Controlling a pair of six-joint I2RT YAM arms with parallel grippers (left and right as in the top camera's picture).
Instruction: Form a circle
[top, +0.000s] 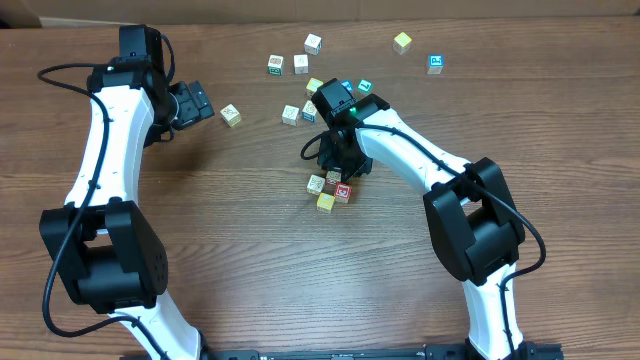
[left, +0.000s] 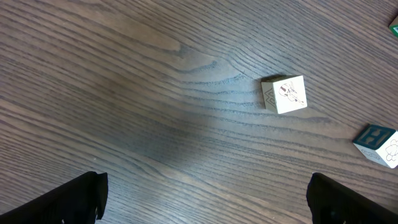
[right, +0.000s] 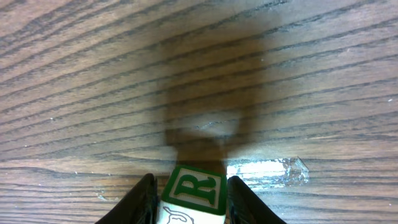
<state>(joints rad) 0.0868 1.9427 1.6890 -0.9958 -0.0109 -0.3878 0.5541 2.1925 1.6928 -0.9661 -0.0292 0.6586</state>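
Note:
The circle (top: 331, 190) is a tight cluster of small cubes on the wooden table: a whitish one (top: 316, 183), a tan one (top: 334, 178), a red-printed one (top: 343, 192) and a yellow one (top: 325, 203). My right gripper (top: 340, 160) hangs over the cluster's far edge. In the right wrist view that gripper (right: 191, 198) is shut on a cube with a green letter R (right: 194, 188), with its fingers tight against both sides. My left gripper (top: 205, 103) is wide open at the left, holding nothing. A whitish cube (left: 284, 94) lies ahead of its fingertips (left: 81, 196).
Several loose cubes lie scattered at the back, among them a white one (top: 313, 43), a yellow one (top: 402, 42) and a blue one (top: 435, 64). A blue-and-white cube (left: 377, 143) sits right of the left gripper. A shiny patch (right: 267, 169) marks the wood by the R cube.

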